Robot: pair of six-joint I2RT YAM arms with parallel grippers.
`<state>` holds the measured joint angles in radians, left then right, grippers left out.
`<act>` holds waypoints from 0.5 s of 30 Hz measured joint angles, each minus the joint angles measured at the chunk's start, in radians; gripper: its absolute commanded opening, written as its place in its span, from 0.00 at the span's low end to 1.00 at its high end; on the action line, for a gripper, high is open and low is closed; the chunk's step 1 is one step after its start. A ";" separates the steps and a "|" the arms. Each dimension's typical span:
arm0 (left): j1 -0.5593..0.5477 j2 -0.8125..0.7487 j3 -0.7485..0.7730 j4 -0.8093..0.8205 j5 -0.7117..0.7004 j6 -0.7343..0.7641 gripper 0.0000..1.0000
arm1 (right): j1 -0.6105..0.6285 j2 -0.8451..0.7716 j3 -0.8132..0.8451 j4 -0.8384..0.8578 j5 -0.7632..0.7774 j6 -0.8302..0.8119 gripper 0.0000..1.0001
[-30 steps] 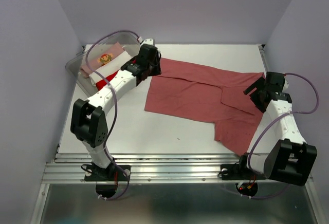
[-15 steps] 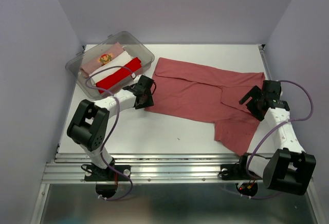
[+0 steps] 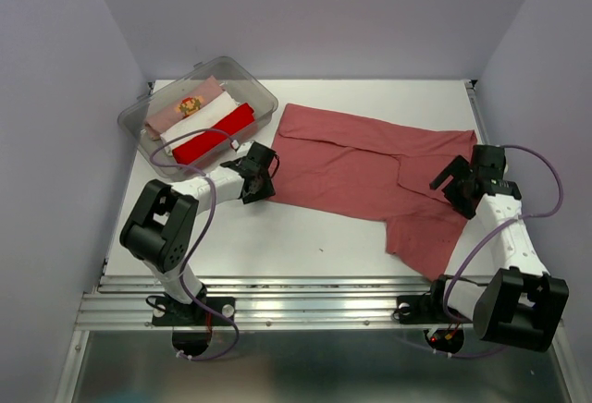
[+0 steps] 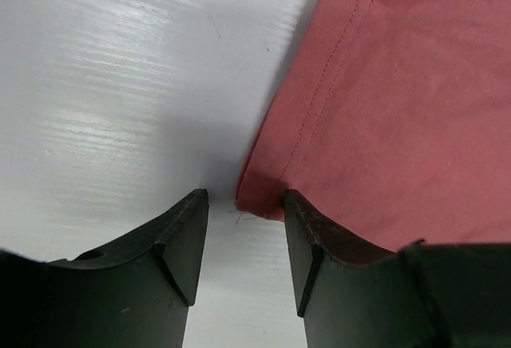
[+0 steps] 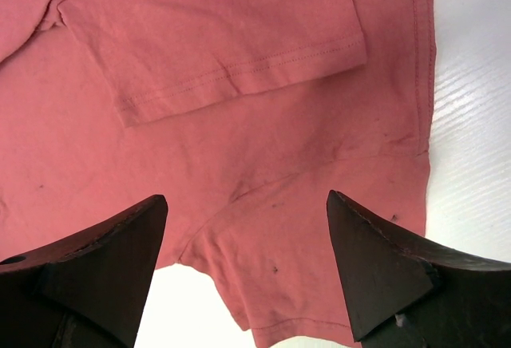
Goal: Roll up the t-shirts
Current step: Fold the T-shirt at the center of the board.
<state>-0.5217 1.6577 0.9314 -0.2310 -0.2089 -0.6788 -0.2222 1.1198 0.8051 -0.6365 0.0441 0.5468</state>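
Note:
A large brick-red t-shirt [image 3: 361,167] lies spread flat across the table, one sleeve folded in over its body [image 5: 215,37]. My left gripper [image 3: 263,177] is low at the shirt's near-left corner and open. In the left wrist view that corner [image 4: 267,196] lies just ahead of the gap, close to the right fingertip [image 4: 307,228], and nothing is pinched by the left gripper [image 4: 246,204]. My right gripper [image 3: 453,181] hovers wide open over the shirt's right side, the cloth [image 5: 255,228] showing between its fingers. Pale pink [image 3: 188,105], white [image 3: 207,116] and bright red [image 3: 215,135] rolled t-shirts lie in the tub.
A clear plastic tub [image 3: 264,98] stands at the back left of the white table [image 3: 305,246], just behind my left arm. Purple walls close in the left, right and back sides. A metal rail [image 3: 314,301] runs along the near edge.
My left arm has pulled back from the shirt's far-left corner by the tub, uncovering it, down to the near-left corner. The right gripper has shifted slightly nearer and to the left.

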 measured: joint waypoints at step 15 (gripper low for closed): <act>0.000 -0.001 0.000 0.027 0.034 -0.013 0.00 | 0.000 0.003 0.031 -0.160 0.017 0.067 0.99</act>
<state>-0.5217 1.6566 0.9310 -0.2043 -0.1745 -0.6922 -0.2218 1.1233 0.8356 -0.7963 0.0608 0.6140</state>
